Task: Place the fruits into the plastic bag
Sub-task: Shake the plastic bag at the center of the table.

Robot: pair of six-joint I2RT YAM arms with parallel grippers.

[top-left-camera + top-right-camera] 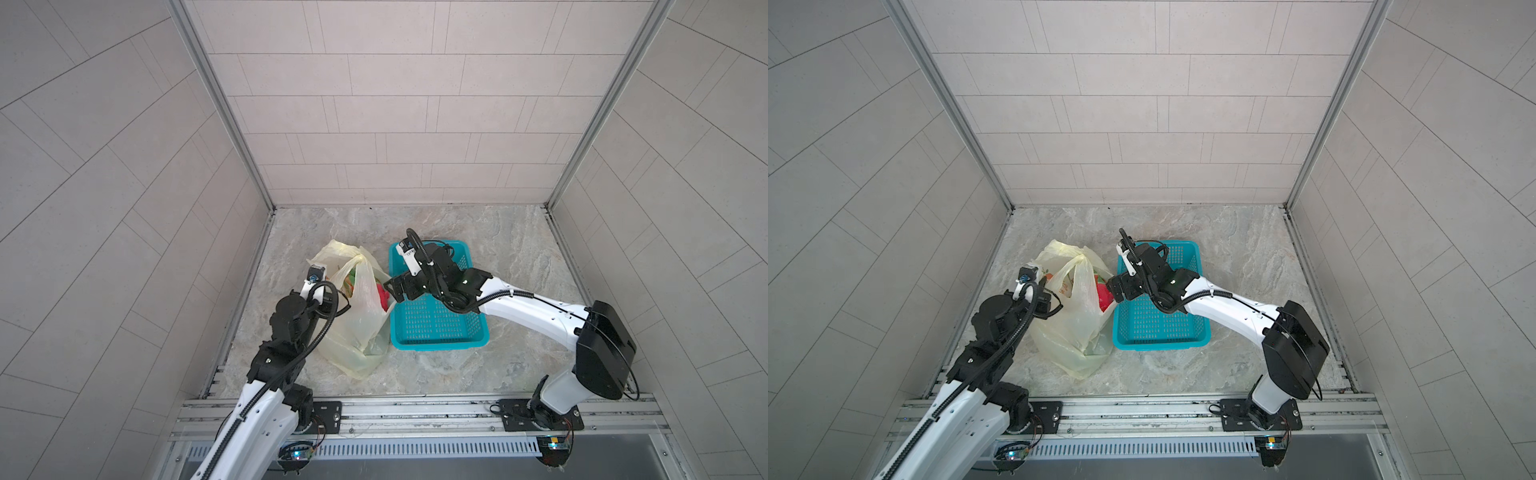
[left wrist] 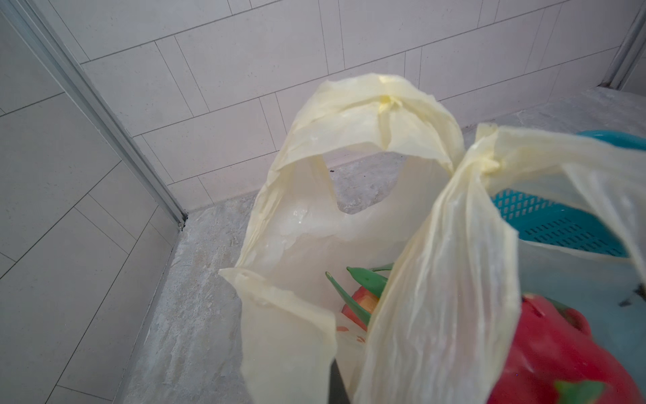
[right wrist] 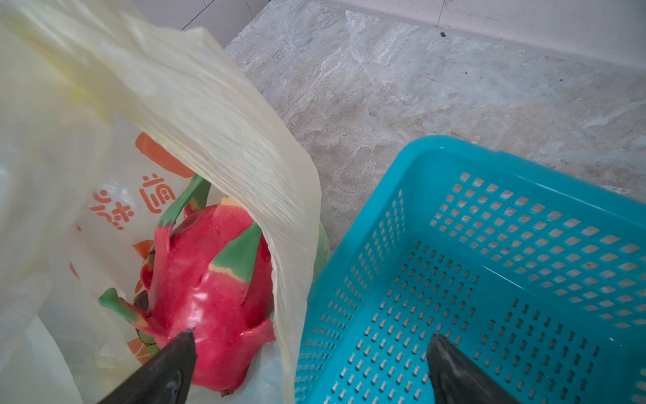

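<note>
Right wrist: R gripper [image 3: 311, 334] wide, glossy dragon fruit [image 3: 209, 273] in crinkly bag [image 3: 209, 105]; L gripper [image 2: 336, 383] pinches rim.

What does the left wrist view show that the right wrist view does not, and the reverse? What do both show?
Only left wrist: both loop handles of the plastic bag, standing up, and the wall corner. Only right wrist: the open right gripper, one fingertip over the red dragon fruit, one over the teal basket, and red characters on the bag. Both: the dragon fruit inside the bag, the basket beside it.
</note>
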